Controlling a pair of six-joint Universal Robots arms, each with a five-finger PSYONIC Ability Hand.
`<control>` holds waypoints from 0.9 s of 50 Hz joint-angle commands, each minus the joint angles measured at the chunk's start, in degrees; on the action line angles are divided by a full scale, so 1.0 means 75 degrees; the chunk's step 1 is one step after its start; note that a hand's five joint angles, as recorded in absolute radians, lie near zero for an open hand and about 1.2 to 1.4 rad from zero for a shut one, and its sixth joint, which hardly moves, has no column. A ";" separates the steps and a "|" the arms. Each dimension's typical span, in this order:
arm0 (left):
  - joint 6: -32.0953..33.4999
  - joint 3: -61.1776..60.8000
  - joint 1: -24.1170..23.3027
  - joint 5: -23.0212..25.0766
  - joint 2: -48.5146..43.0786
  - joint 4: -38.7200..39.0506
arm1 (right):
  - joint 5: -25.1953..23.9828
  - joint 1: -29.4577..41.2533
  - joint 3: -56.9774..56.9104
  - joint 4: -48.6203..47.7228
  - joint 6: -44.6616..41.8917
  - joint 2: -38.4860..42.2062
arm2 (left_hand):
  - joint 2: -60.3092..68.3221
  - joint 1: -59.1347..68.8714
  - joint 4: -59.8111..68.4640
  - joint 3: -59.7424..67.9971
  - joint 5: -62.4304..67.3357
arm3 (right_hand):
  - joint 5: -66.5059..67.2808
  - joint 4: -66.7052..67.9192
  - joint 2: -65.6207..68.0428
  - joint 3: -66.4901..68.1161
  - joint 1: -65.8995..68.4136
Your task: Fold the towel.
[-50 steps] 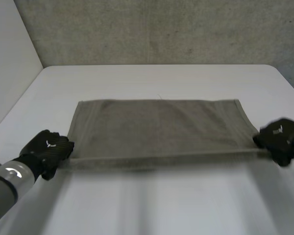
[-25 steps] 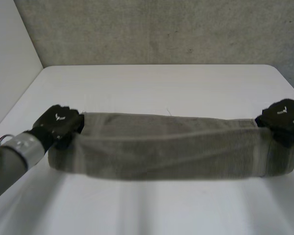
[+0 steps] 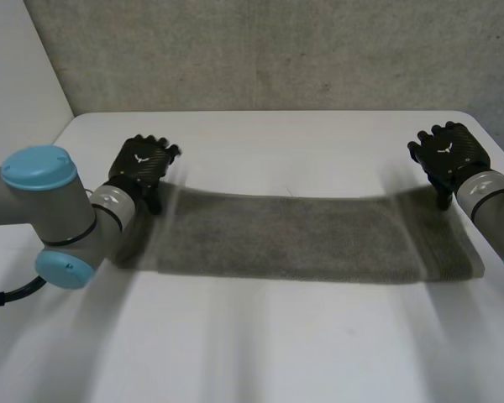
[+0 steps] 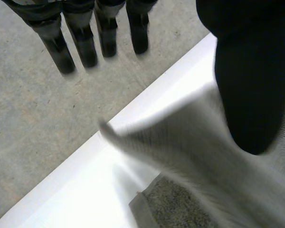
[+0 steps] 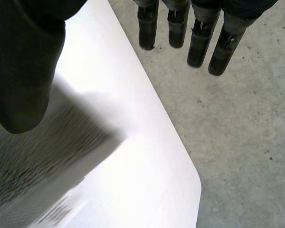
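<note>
Head view: a long grey-brown terry towel [image 3: 311,239] is on the white table [image 3: 260,344] as a band running side to side, apparently folded once lengthwise, the top layer's far corners still falling from the open hands. The left robot hand [image 3: 141,164] is at the band's far left corner and the right robot hand [image 3: 448,151] at its far right corner, both just past the far edge. Left wrist view: the fingers [image 4: 85,42] are straight and spread, well apart from the thumb, with nothing between them. A blurred corner of the towel [image 4: 194,142] is falling under the thumb, and grey concrete floor [image 4: 33,118] lies beyond the fingertips. Right wrist view: the fingers [image 5: 199,42] are straight, the thumb stands clear of them, and the hand holds nothing. The towel's edge [image 5: 33,156] is under the thumb, near the table's rounded corner. Judgement: the lengthwise fold looks nearly laid, though the right end seems slightly skewed. To finish the step well, lift both hands straight up so no finger drags the top layer. Square the right end, then pinch both corners of one short end and carry them across to meet the other.
</note>
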 commanded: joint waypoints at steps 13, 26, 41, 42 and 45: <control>0.0019 -0.1324 0.0033 -0.0541 0.1377 0.0261 | 0.0200 -0.0043 0.1073 0.0302 0.0719 -0.1727 | -0.0541 -0.0512 -0.0559 -0.0560 -0.0599 | -0.0469 -0.0677 -0.0564 -0.0578 -0.0595; -0.0156 -0.3866 -0.0282 -0.0482 0.3334 0.1103 | 0.0094 -0.0312 0.2623 0.1463 0.0755 -0.2104 | -0.0519 -0.0489 -0.0537 -0.0538 -0.0576 | 0.0305 0.0097 0.0209 0.0196 0.0178; -0.1011 -0.4395 -0.0377 -0.0517 0.3311 0.1902 | 0.0012 -0.0863 0.3174 0.0221 0.0649 -0.1108 | -0.0474 -0.0444 -0.0492 -0.0493 -0.0531 | 0.2503 0.2295 0.2407 0.2394 0.2376; -0.1047 -0.4406 -0.0365 -0.0506 0.3322 0.1902 | 0.0012 -0.0863 0.3173 0.0221 0.0649 -0.1107 | -0.0474 -0.0444 -0.0492 -0.0493 -0.0531 | 0.2503 0.2295 0.2407 0.2394 0.2376; -0.1047 -0.4406 -0.0342 -0.0505 0.3322 0.1902 | 0.0012 -0.0910 0.3150 0.0209 0.0649 -0.1025 | -0.0474 -0.0445 -0.0492 -0.0493 -0.0532 | 0.2929 0.2721 0.2833 0.2820 0.2802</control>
